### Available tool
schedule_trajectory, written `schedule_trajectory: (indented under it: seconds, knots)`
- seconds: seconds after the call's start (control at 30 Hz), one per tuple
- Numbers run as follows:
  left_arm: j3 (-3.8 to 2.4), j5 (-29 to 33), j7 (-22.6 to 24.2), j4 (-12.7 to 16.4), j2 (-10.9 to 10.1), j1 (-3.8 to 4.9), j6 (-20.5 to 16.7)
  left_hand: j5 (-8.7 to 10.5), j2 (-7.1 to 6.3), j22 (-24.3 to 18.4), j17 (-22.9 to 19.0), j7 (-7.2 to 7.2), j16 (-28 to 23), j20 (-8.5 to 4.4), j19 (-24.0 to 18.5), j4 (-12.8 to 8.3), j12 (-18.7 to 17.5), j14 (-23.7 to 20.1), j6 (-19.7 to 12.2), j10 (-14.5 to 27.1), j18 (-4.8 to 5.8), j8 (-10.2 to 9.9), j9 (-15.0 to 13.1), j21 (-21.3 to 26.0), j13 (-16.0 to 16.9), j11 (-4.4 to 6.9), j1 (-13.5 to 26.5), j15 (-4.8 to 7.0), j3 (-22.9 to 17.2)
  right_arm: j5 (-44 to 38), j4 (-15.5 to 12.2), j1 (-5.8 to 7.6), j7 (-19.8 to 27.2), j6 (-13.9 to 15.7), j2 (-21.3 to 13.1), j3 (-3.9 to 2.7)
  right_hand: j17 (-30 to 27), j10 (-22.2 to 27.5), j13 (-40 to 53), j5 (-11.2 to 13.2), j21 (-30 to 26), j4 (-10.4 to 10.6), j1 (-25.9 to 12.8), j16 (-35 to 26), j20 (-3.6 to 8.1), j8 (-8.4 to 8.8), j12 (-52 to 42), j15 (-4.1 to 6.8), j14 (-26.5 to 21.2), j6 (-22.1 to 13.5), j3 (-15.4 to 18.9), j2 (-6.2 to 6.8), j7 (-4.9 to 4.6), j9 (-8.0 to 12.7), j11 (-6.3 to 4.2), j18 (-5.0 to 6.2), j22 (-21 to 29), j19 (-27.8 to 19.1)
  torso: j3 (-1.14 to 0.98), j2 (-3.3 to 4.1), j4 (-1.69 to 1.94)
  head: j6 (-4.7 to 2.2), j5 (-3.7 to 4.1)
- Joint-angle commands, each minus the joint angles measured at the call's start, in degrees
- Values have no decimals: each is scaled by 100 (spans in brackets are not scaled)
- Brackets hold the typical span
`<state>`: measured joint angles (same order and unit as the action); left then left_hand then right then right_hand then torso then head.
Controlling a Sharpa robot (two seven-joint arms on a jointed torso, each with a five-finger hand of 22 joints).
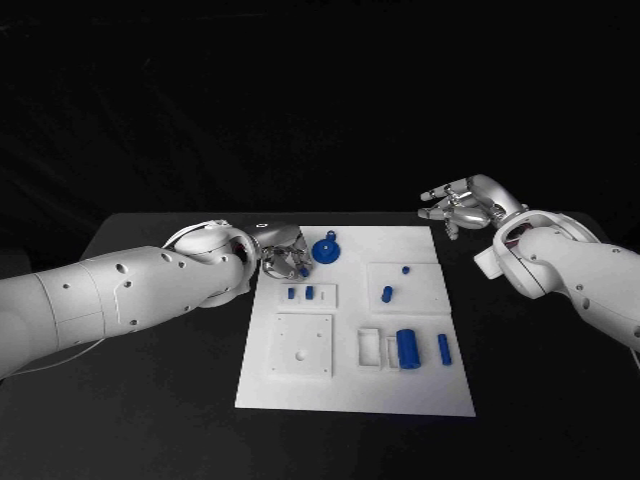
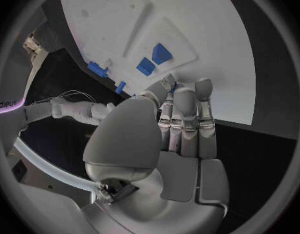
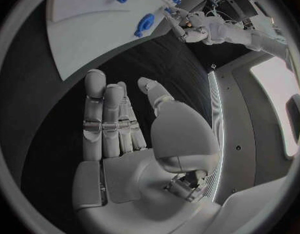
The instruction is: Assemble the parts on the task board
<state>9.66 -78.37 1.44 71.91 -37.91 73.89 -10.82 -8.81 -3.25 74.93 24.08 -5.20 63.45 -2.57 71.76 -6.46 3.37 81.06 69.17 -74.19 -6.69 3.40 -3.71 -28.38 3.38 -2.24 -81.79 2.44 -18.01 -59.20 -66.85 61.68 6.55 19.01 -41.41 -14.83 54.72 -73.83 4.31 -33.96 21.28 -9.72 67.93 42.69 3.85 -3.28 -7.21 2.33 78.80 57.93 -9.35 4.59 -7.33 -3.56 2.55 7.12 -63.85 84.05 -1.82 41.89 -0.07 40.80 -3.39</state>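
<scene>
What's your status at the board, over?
Left hand nearly closed, fingers at board's far-left corner near round blue part. Right hand open, off board. Nothing blocking.

The room is dim and black all round; the white task board (image 1: pixel 356 385) catches most of the light and shows no harsh glare. Both wrist views bend straight edges inside dark circular rims. A bright panel glows at three o'clock in the right wrist view.

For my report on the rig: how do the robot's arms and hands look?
Both arms are smooth white shells with small dark dots. The left hand and right hand are silver metal with grey padded fingers. A thin white cable runs beside the left arm.
</scene>
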Motion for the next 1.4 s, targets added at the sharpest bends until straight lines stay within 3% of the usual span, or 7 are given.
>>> schedule_trajectory:
  seconds: [0.03, 0.23, 0.53, 1.0, 1.17, 1.3, 1.4]
  knots:
    - [28, -70, 0, 24, 9, -28, 203, 49, -15, 108, -11, -5, 16, 5, -43, -19, -4, -27, -12, 7, -74, 15, -3, -15, 3, -8, 0, -23, 33, 3, -14, -3, 51, -28, -4, -2, -5, -28, -9, -27, -29, 1, -63, 31, -28, -30, 22, -1, 7, 52, -21, 5, 2, -9, -6, 214, 5, 207, 2, 0, 3, 2, 1]
    - [30, -36, 61, 29, 5, -28, 75, 120, -100, 100, -19, -20, 2, 18, -45, 4, -5, -45, -405, 210, -79, 10, 13, 4, 2, -71, 11, -58, -9, 3, -16, -3, 47, -39, -5, -2, -5, -17, -14, -25, 13, -4, -66, 35, -27, -29, 32, -2, 13, 50, -27, 0, 1, -8, -2, 209, -11, 213, 6, 0, 3, 13, -2]
    - [30, -21, 66, 32, 3, -28, -31, 143, -265, 103, -24, 18, -6, 5, -17, 95, -5, -55, -739, 270, -71, 11, 16, 24, 2, -88, 3, -61, -179, 3, -13, -3, 45, -54, -2, -2, -3, -9, -17, -23, 15, -5, -71, 41, -28, -30, 41, -4, 15, 51, -28, 2, 0, -9, 1, 212, -13, 213, 4, 1, 5, 3, -2]
    - [29, -18, 58, 42, -26, -29, -164, 164, -375, 103, -26, 43, -18, -16, 6, 168, -5, -56, -885, 286, -53, 13, 15, 35, 1, -94, -27, -52, -226, 2, -12, -3, 34, -58, -10, -2, 7, 216, -52, -12, 106, -11, -112, 92, -71, -30, 191, -53, 31, 46, -58, 16, -22, -9, 86, 264, -49, 223, 6, 0, -1, -10, 6]
    - [28, 14, 62, 30, -35, -29, -208, 160, -411, 102, -25, 49, -21, -11, 7, 188, -6, -61, -922, 362, -56, 12, 15, 44, 1, -120, -40, -66, -243, 2, -10, -3, 24, -65, -13, -2, 10, 235, -54, -14, 131, -17, -113, 107, -77, -30, 204, -56, 37, 49, -71, 16, -23, -9, 93, 271, -58, 225, 4, 1, 2, 21, 8]
    - [20, 59, 24, 17, -53, -29, -200, 331, -463, 93, -30, 167, -37, -5, 8, 216, -5, -71, -1269, 408, -57, 8, 19, 66, 1, -137, -47, -71, -202, -31, -4, -3, -21, -116, -18, -2, 16, 451, -58, 13, 62, -80, -75, 137, -108, -29, 288, -109, 31, 26, -80, 59, -56, -9, 171, 312, -26, 217, 8, 1, 0, 13, 21]
    - [11, 77, -9, -12, -69, -29, -169, 346, -483, 88, -35, 129, -51, -1, 7, 243, -5, -82, -1268, 475, -54, 12, 17, 89, 1, -160, -68, -81, -167, -73, -6, -3, -61, -188, -24, -2, 23, 547, -60, 118, 95, -154, -42, 182, -149, -30, 261, -135, 21, 24, -49, 51, -64, -9, 199, 365, -30, 221, 6, -3, -2, 13, 22]
